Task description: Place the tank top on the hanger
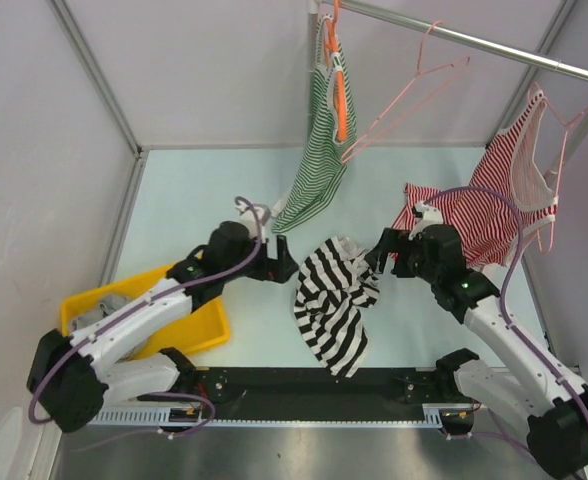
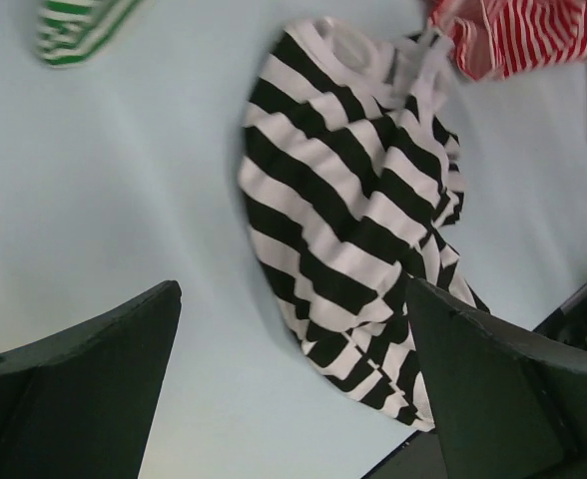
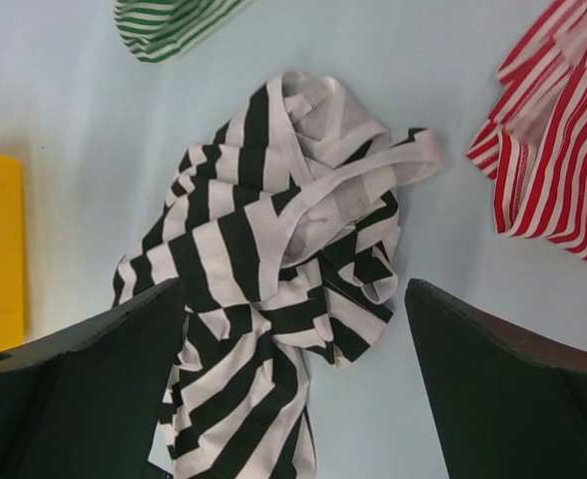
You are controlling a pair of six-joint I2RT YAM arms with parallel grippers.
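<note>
Tank top [image 1: 336, 305] crumpled on table [image 1: 204, 190], long axis running 12 to 6 in top view, strap end at 12. Left gripper [image 1: 282, 258] at its 10 o'clock, jaws spread wide, empty. Right gripper [image 1: 379, 255] at 1 o'clock, wide too, empty, just beside strap end: nearer arm, I'd say. Hanger [image 1: 406, 111] up on rail [image 1: 494, 45], far 1 o'clock, well apart.
</note>
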